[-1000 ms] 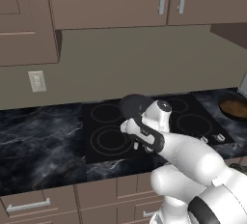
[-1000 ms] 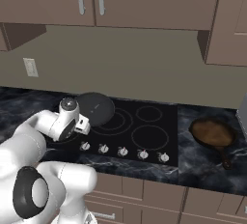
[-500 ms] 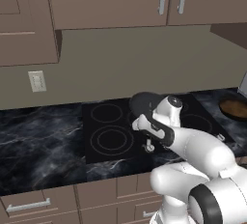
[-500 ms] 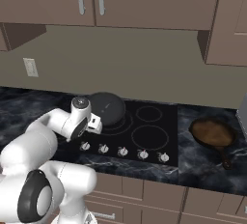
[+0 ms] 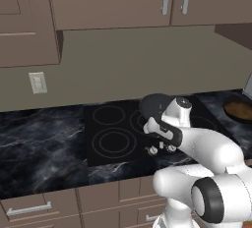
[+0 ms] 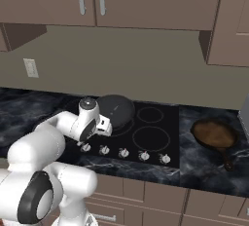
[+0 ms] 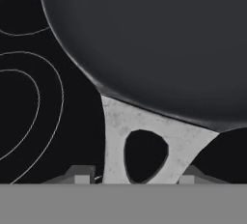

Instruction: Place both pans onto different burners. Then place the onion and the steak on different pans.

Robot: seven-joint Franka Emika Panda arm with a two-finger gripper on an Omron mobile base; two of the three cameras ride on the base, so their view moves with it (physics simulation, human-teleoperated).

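My gripper [image 5: 150, 122] [image 6: 106, 123] [image 7: 135, 177] is shut on the silver handle [image 7: 144, 138] of the dark grey-black pan [image 5: 154, 105] [image 6: 116, 110] [image 7: 159, 39]. The pan hangs level over the back middle of the black cooktop [image 5: 98, 146], past the left burners [image 5: 114, 141] [image 7: 19, 97]. The brown pan [image 5: 239, 109] [image 6: 214, 133] lies on the marble counter to the right of the cooktop, its handle toward the front. Two right burners [image 6: 150, 137] are bare. The onion and the steak are out of view.
A row of silver knobs [image 6: 124, 153] [image 5: 160, 148] runs along the cooktop's front edge. Dark marble counter [image 5: 39, 143] stretches to the left. Wall cabinets [image 6: 146, 1] hang overhead, and an outlet [image 5: 37, 82] is on the wall.
The arm has carried the dark pan to the right across the cooktop, from over the left burners toward its middle. The grip is unchanged and the brown pan has stayed put.
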